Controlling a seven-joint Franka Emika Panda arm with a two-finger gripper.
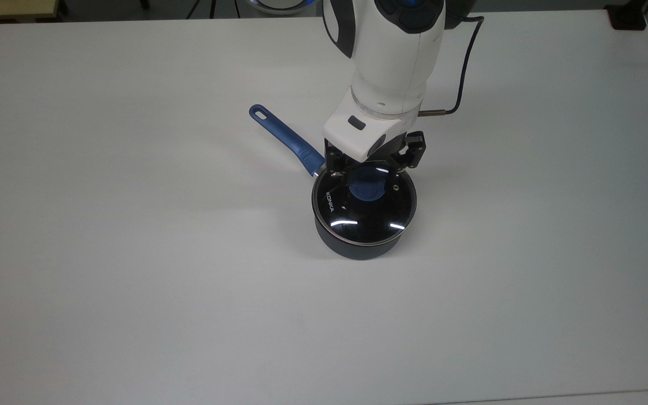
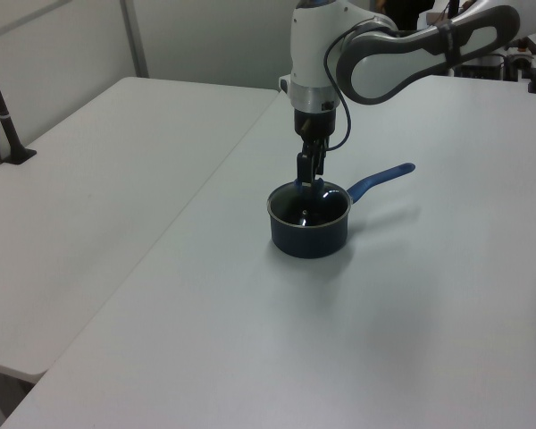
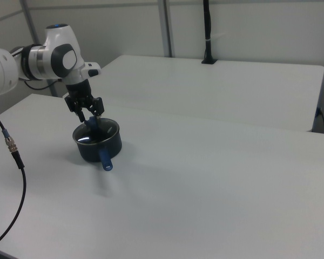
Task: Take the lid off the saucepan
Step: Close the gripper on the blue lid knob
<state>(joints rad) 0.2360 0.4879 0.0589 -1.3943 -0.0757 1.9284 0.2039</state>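
Note:
The saucepan [image 1: 358, 247] is a small dark round pot in the middle of the white table, and its blue handle [image 1: 287, 138] points toward the top view's upper left. The glass lid [image 1: 358, 216] with white KONKA lettering lies flat on the pan. Its blue knob [image 1: 367, 189] is partly under my hand. My gripper [image 1: 370, 171] stands open directly over the knob, one finger on each side of it, low over the glass. The left view shows the gripper [image 2: 305, 181] just above the lid [image 2: 310, 209] and saucepan [image 2: 308, 234]. In the right view the gripper [image 3: 91, 117] hangs over the saucepan [image 3: 100, 147].
A black cable [image 1: 460, 84] trails from my wrist over the table behind the pan. A second white table [image 2: 98, 170] adjoins on the left view's left, with a black post [image 2: 2, 112] clamped to it. The same post [image 3: 207, 32] stands on the far table in the right view.

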